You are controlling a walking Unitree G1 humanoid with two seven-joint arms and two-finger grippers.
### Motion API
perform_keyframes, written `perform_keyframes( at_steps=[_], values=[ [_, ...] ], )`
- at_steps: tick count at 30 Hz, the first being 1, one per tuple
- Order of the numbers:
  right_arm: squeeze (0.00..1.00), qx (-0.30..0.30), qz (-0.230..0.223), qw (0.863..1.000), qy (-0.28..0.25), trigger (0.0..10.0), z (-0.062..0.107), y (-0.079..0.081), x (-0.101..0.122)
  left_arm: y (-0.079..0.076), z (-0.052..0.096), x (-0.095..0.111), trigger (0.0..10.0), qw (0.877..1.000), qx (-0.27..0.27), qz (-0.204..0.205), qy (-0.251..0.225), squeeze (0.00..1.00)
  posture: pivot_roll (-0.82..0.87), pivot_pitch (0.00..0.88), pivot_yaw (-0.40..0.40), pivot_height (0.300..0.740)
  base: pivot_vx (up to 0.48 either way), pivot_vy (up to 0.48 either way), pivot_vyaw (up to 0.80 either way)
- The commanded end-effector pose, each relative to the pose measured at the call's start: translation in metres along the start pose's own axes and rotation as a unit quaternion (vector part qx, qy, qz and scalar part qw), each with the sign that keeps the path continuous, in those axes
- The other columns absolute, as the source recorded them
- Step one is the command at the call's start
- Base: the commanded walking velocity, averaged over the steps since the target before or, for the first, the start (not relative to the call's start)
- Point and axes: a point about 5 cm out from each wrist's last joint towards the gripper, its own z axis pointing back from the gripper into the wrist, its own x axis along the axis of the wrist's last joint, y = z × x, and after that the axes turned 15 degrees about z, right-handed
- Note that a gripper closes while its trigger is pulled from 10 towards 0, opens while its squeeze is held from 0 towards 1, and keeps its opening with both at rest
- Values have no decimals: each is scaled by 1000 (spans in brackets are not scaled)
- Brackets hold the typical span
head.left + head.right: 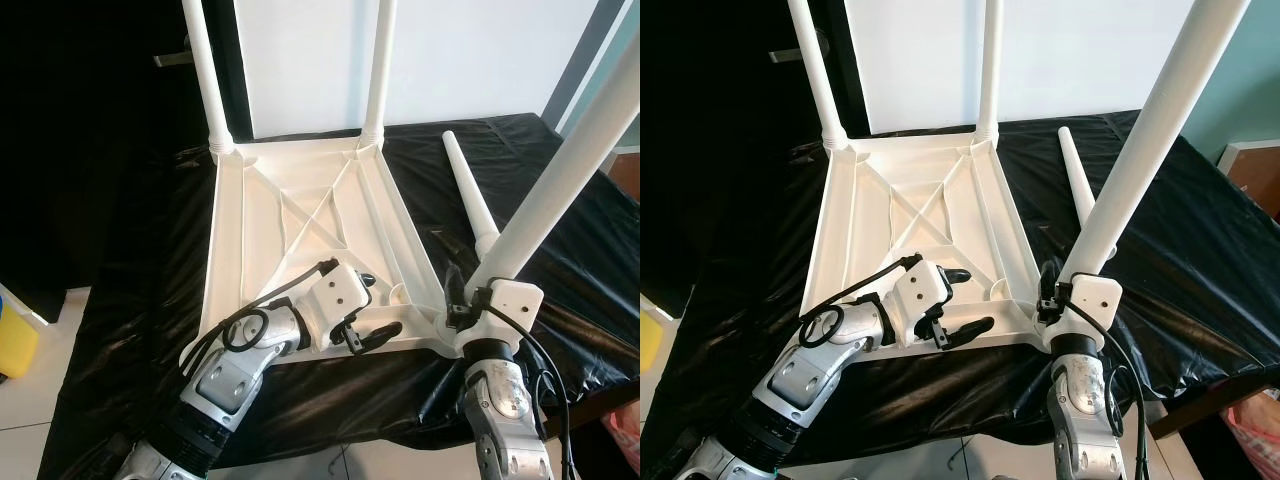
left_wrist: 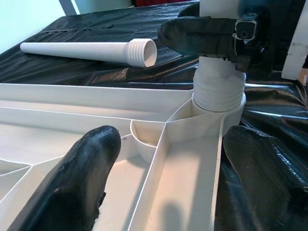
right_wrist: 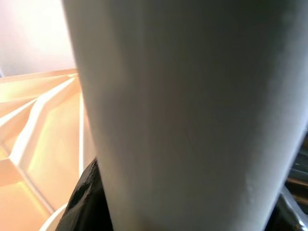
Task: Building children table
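Right gripper [image 1: 478, 292] is clamping the long white tapered plastic leg [image 1: 560, 165], tilting over the upturned white tabletop [image 1: 300, 215]'s near-right corner socket [image 2: 219, 98], while the open left gripper [image 1: 372, 310] is hovering over the near edge.

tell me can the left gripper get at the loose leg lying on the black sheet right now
Probably not directly. The left gripper sits open over the tabletop's near edge, and the loose leg lies off the right side, past the leg the right gripper holds.
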Motion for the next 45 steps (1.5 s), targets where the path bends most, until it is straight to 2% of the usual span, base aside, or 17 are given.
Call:
perform_keyframes(
  at_steps=[1,11,12,18,22,23,24,25,29,31,32,35,37,41,45],
  values=[
    [0,-15,25,998,60,10000,4,-3,-24,-2,1,2,10000,1000,-15,-2,1,0,-29,35,23,740,0,0,0],
    [20,-23,13,999,44,10000,2,-2,-21,1,0,3,10000,1000,-14,-7,1,0,-31,16,22,740,0,0,0],
    [1000,-19,10,999,33,10000,1,-3,-19,0,0,3,10000,1000,-15,-7,1,0,-31,14,18,740,0,0,0],
    [1000,4,-7,1000,-12,10000,-4,-6,-6,-2,0,2,10000,1000,-16,-7,1,0,-33,8,15,740,0,0,0],
    [1000,19,-8,1000,-23,10000,-7,-9,-4,-4,-1,2,10000,1000,-18,-6,0,0,-34,5,14,740,0,0,0],
    [157,38,-9,999,-32,10000,-10,-11,-2,-5,-1,2,10000,1000,-20,-5,-1,0,-34,4,13,740,0,0,0],
    [157,38,-9,999,-32,10000,-10,-11,-2,-5,-1,2,10000,1000,-20,-5,-1,0,-34,4,13,740,0,0,0],
    [0,63,-10,997,-41,10000,-13,-13,1,-6,-2,2,10000,1000,-21,-5,-1,0,-35,5,13,740,0,0,0],
    [0,88,-11,995,-53,10000,-15,-15,3,-7,-2,2,10000,1000,-23,-5,-1,0,-36,5,13,740,0,0,0],
    [0,156,-5,986,-60,10000,-17,-21,2,-9,-3,2,10000,1000,-30,-3,-1,0,-37,11,14,740,0,0,0],
    [0,156,-5,986,-60,10000,-17,-21,2,-9,-3,2,10000,1000,-30,-3,-1,0,-37,11,14,740,0,0,0],
    [0,248,19,967,-58,10000,-16,-34,-3,-15,-4,2,10000,999,-47,6,0,0,-42,17,17,740,0,0,0],
    [0,248,19,967,-58,10000,-16,-34,-3,-15,-4,2,10000,999,-47,6,0,0,-42,17,17,740,0,0,0],
    [0,307,55,949,-50,10000,-20,-46,-10,-21,-7,2,10000,998,-58,6,0,0,-49,19,23,740,0,0,0],
    [0,307,55,949,-50,10000,-20,-46,-10,-21,-7,2,10000,998,-58,6,0,0,-49,19,23,740,0,0,0]
  ],
)
